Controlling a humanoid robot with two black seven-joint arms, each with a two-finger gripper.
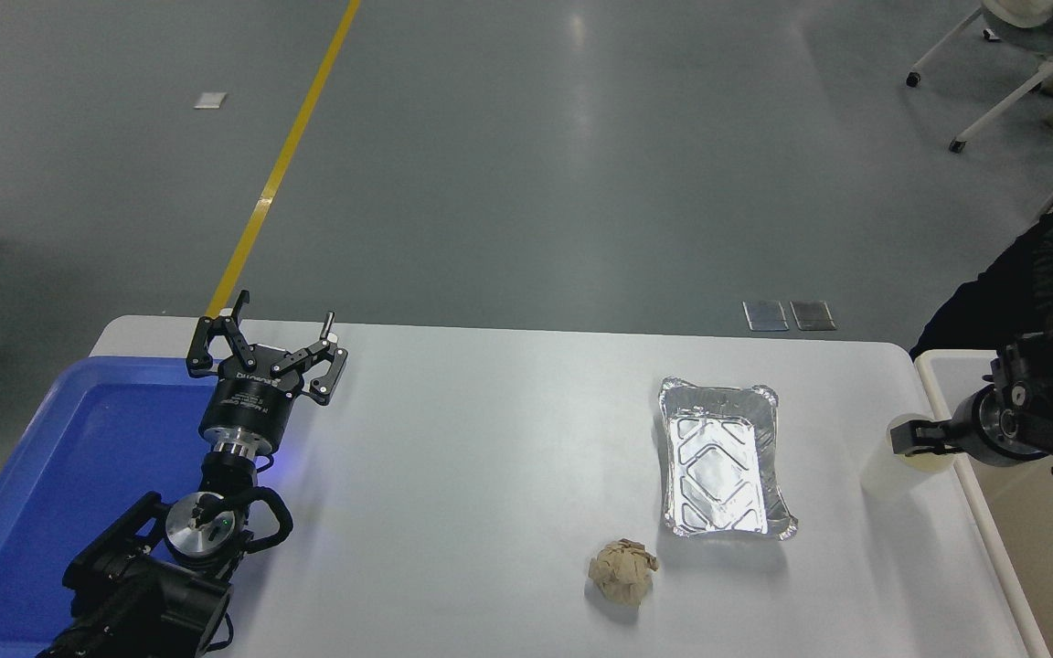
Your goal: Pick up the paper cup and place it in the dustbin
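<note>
Your right gripper point(912, 437) is down at the rim of the paper cup point(888, 471), but you cannot tell if its claw pinches the cup or only sits around it. The cup stands upright near the right edge of the white table point(490, 475), just beside the dustbin point(979, 493). Your left gripper point(263, 352) is parked with its claw spread, over the blue tray point(51, 475).

My count on the table point(490, 475): 1 paper cup point(888, 471), 1 foil tray point(720, 457), 1 crumpled tan paper ball point(622, 571), 1 blue plastic tray point(51, 493). 1 dustbin point(965, 457) beside it. 2 grippers of mine: left gripper point(266, 352), right gripper point(915, 436).
</note>
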